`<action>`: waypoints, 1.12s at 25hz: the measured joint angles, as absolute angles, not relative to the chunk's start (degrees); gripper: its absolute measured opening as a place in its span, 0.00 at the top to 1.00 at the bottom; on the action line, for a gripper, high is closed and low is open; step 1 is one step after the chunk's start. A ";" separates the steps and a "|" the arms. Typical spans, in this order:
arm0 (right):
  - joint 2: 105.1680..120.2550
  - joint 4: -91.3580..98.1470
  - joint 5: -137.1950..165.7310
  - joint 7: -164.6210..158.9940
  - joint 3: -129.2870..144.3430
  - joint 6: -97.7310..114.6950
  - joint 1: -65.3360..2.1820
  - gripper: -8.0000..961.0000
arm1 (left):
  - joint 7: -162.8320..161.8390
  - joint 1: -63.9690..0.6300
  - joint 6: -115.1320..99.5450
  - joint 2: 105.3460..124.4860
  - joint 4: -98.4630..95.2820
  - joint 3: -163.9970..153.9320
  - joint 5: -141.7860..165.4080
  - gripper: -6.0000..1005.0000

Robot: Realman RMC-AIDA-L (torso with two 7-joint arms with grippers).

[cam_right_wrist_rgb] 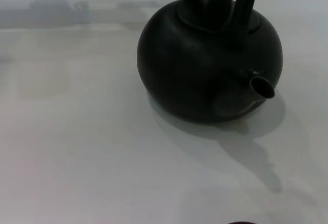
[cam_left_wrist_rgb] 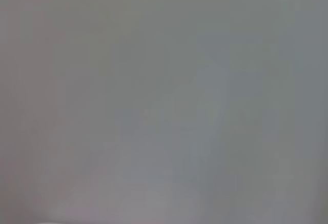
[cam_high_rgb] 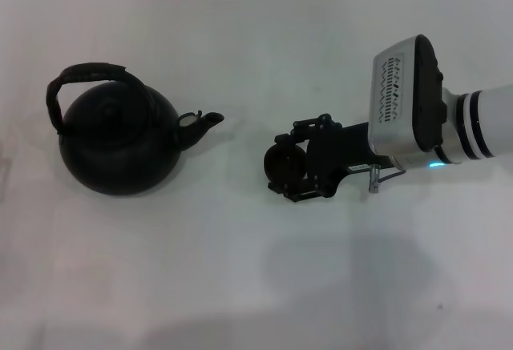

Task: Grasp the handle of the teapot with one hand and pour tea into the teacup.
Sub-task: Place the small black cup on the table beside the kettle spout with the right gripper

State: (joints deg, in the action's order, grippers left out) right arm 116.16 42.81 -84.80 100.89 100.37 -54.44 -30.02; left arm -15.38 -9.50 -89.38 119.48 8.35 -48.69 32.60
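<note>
Right gripper (cam_high_rgb: 282,167) fingers pinch the tiny round dark teacup (cam_high_rgb: 284,163). Beyond the fingertips, well apart, the matte black teapot (cam_high_rgb: 120,143) sits on a smooth white table (cam_high_rgb: 240,286), rough wrapped handle (cam_high_rgb: 90,75) arching overhead.

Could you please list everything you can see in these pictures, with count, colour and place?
teapot: one, matte black, on the left part of the table, spout pointing toward the right gripper.
handle: one, black arched hoop with a rough wrapped middle, over the teapot's top.
teacup: one, dark brown-black, right of the spout, at the right gripper's fingertips.
table: one, white, under everything.
right gripper: one, black, on a white and black arm from the right, around the teacup.
left gripper: not in view.
</note>
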 joint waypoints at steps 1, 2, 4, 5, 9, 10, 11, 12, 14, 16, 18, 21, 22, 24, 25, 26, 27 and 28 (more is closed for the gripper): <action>116.13 42.81 -84.80 101.13 100.37 -54.29 -29.95 0.22 | -15.38 -9.53 -89.34 119.45 8.34 -48.69 32.60 0.26; 116.11 42.81 -84.81 101.36 100.38 -54.23 -29.91 0.22 | -15.38 -9.55 -89.31 119.44 8.29 -48.69 32.60 0.26; 116.01 42.74 -84.87 102.05 100.39 -54.19 -29.84 0.22 | -15.38 -9.58 -89.29 119.44 8.14 -48.69 32.60 0.26; 116.00 42.67 -84.92 102.29 100.39 -54.18 -29.82 0.22 | -15.38 -9.58 -89.29 119.44 8.11 -48.69 32.60 0.26; 115.97 42.45 -85.03 103.29 100.42 -54.19 -29.79 0.22 | -15.38 -9.58 -89.29 119.44 7.98 -48.69 32.60 0.26; 115.97 42.42 -85.04 103.38 100.41 -54.21 -29.78 0.22 | -15.38 -9.58 -89.29 119.44 7.95 -48.69 32.60 0.26; 115.96 42.40 -85.04 103.43 100.39 -54.24 -29.78 0.22 | -15.38 -9.58 -89.29 119.44 7.94 -48.69 32.60 0.26; 115.95 42.38 -85.04 103.52 100.39 -54.28 -29.77 0.22 | -15.38 -9.58 -89.30 119.44 7.93 -48.69 32.60 0.26; 115.93 42.36 -85.05 103.69 100.40 -54.30 -29.77 0.22 | -15.38 -9.65 -89.31 119.44 7.92 -48.69 32.60 0.26; 115.92 42.34 -85.05 103.78 100.44 -54.31 -29.76 0.22 | -15.38 -9.73 -89.32 119.44 7.91 -48.69 32.61 0.26; 115.91 42.13 -84.92 103.80 100.48 -54.33 -29.70 0.21 | -15.38 -9.75 -89.34 119.44 7.91 -48.69 32.60 0.26; 115.92 42.05 -84.71 103.80 100.49 -54.49 -29.67 0.21 | -15.38 -9.76 -89.35 119.44 7.93 -48.69 32.61 0.26; 115.92 42.05 -84.71 103.80 100.42 -54.52 -29.68 0.20 | -15.38 -9.74 -89.36 119.44 7.95 -48.69 32.61 0.26; 115.92 42.09 -85.01 103.80 100.29 -54.64 -29.68 0.18 | -15.38 -9.66 -89.40 119.44 7.96 -48.69 32.61 0.26; 115.89 42.11 -85.19 103.80 100.22 -54.69 -29.69 0.17 | -15.38 -9.60 -89.42 119.44 7.97 -48.69 32.61 0.26; 115.83 42.16 -85.37 103.80 100.16 -54.79 -29.69 0.16 | -15.38 -9.57 -89.44 119.44 7.98 -48.69 32.61 0.26; 115.78 42.25 -85.49 103.80 100.11 -54.96 -29.69 0.15 | -15.38 -9.55 -89.45 119.44 7.98 -48.69 32.61 0.26; 115.77 42.34 -85.55 103.80 100.08 -55.13 -29.69 0.14 | -15.38 -9.52 -89.46 119.44 8.01 -48.69 32.61 0.26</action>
State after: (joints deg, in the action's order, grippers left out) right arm 115.77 42.34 -85.55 103.80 100.08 -55.13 -29.69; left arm -15.38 -9.52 -89.46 119.44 8.01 -48.69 32.61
